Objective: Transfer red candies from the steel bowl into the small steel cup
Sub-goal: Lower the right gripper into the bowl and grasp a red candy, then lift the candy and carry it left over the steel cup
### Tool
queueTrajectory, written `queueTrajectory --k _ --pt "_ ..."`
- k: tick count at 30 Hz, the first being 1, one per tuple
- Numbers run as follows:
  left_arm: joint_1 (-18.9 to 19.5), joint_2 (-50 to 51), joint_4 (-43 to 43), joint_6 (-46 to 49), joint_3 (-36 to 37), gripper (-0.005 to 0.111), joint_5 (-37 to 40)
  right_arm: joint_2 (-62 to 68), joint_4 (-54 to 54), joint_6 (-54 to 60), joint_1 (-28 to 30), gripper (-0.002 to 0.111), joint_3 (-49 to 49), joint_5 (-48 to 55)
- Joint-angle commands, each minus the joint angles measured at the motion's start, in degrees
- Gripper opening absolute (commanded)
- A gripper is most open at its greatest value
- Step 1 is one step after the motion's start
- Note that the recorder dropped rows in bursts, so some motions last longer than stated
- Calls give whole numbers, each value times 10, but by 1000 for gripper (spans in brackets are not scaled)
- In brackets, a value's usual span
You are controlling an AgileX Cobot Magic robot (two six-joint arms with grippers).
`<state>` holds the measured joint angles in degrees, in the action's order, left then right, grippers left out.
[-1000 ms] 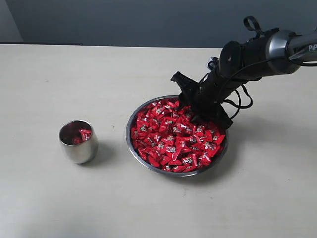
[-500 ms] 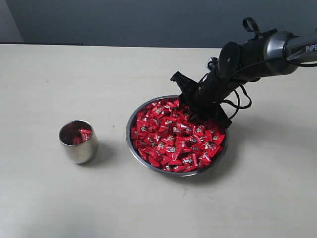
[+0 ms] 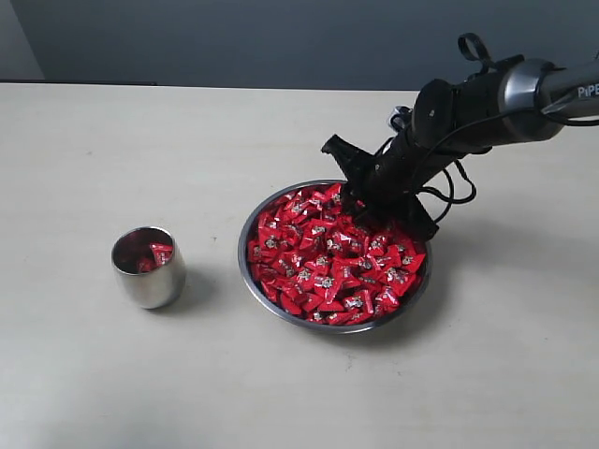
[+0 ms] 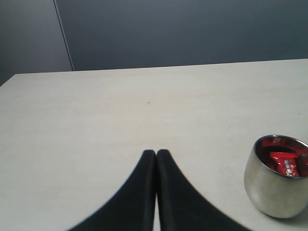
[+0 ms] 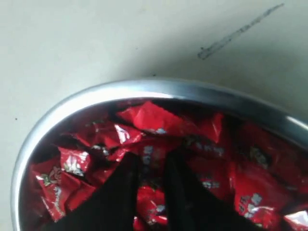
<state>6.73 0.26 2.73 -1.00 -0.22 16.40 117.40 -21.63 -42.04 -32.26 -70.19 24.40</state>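
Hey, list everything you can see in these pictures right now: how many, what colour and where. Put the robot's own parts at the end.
red candies: many, red with silvery marks, heaped in the steel bowl; a few more in the small steel cup
steel bowl: one, shiny steel, on the table, right of centre
small steel cup: one, polished steel, left of the bowl, apart from it
table: one, pale beige, under everything
wall: one, dark grey-blue, behind the table
left gripper: one, black, shut and empty, over bare table
right gripper: one, black, tips among the candies at the bowl's far side; grip unclear
right arm: one, black and silver, reaching in from the right
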Motion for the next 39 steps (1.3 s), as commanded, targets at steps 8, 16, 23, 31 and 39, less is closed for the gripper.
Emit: queueTrajectory --k 8,16,23,31,39 --pt "0 -3 -2 -1 2 0 -1 -69 8 59 3 -1 1 -38" --pt "0 -3 -2 -1 2 0 -1 -95 3 366 2 -1 1 -18" --pt "0 -3 -2 -1 2 0 -1 -105 -43 731 2 -1 -25 94" --pt "0 -3 -2 -1 2 0 -1 -105 -46 1054 2 -1 -77 312" --pt "0 -3 -2 -1 2 0 -1 -105 -28 1110 -2 -1 -114 348"
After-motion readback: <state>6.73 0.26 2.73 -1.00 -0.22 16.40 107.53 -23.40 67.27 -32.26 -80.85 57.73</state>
